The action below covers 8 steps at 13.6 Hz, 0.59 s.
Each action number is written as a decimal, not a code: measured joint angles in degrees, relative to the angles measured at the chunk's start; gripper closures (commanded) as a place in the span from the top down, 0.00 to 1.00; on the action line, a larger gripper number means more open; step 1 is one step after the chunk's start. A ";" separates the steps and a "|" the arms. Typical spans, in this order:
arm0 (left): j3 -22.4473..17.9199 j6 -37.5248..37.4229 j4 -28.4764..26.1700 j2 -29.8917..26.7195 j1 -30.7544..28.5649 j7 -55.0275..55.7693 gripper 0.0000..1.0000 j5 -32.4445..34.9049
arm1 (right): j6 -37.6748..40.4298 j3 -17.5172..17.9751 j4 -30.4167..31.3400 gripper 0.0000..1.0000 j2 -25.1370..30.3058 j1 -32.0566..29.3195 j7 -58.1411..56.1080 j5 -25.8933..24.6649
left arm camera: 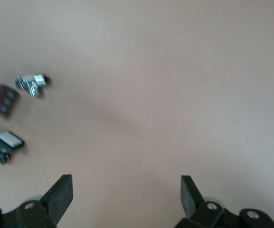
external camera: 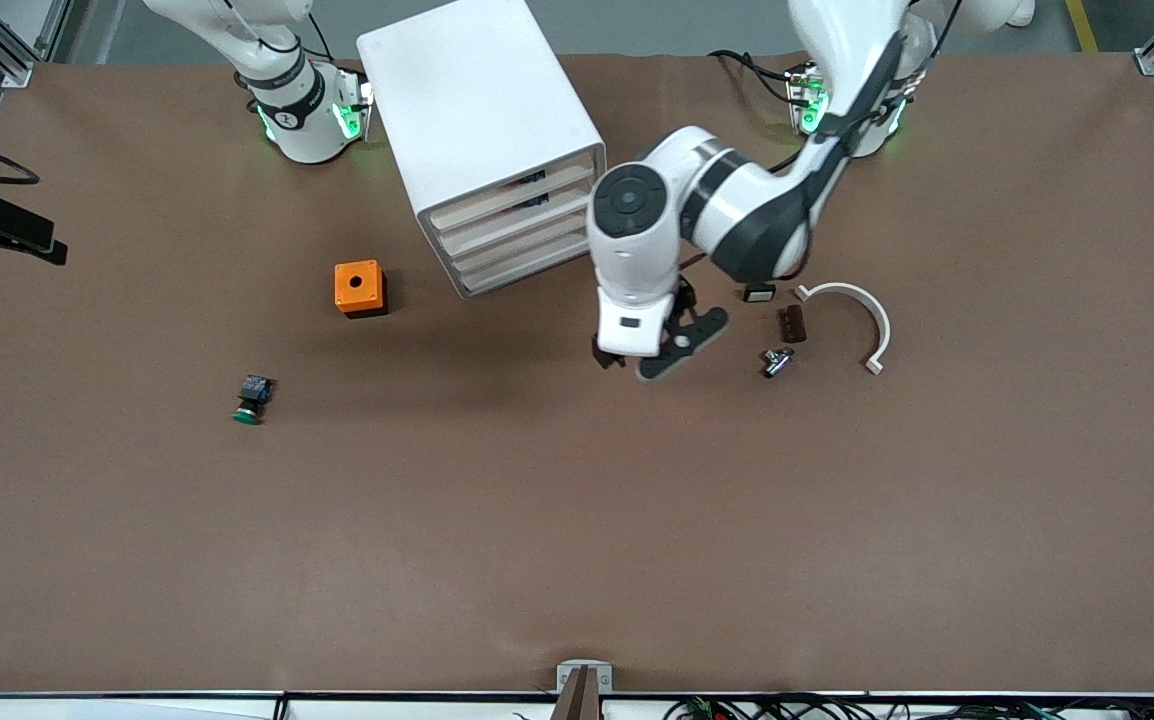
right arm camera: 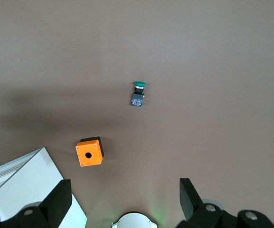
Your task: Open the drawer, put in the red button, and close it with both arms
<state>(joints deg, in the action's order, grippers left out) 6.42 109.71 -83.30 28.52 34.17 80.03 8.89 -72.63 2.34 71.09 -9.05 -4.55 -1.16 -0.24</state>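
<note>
— Black fingers [left arm camera: 61,197] on the left end effector [external camera: 649,352]: spread how far?
— Wide, holding nothing, over bare bench [external camera: 577,520] beside the drawer cabinet [external camera: 492,140]; the left arm is bent downward.
— The right end effector [right arm camera: 125,199]?
— Also spread wide and empty, high above the orange box [right arm camera: 89,152] and green button [right arm camera: 138,93].
— The red button [left arm camera: 4,148]?
— Near the clip [left arm camera: 31,83] and brown block [left arm camera: 3,100].
</note>
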 measured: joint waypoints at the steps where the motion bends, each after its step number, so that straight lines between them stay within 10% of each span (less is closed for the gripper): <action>1: 0.00 -1.00 0.22 -2.06 -2.10 -0.14 1.00 0.12 | -0.09 -0.13 0.00 1.00 0.10 -0.28 -0.01 0.00; 8: 0.14 -7.73 0.11 -12.01 -16.70 -15.05 1.00 0.14 | -4.05 -0.67 3.94 1.00 3.38 -1.27 -0.05 0.00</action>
<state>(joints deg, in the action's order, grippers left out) 6.56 101.98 -83.19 16.50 17.47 64.98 9.03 -76.68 1.66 75.04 -5.67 -5.82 -1.21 -0.24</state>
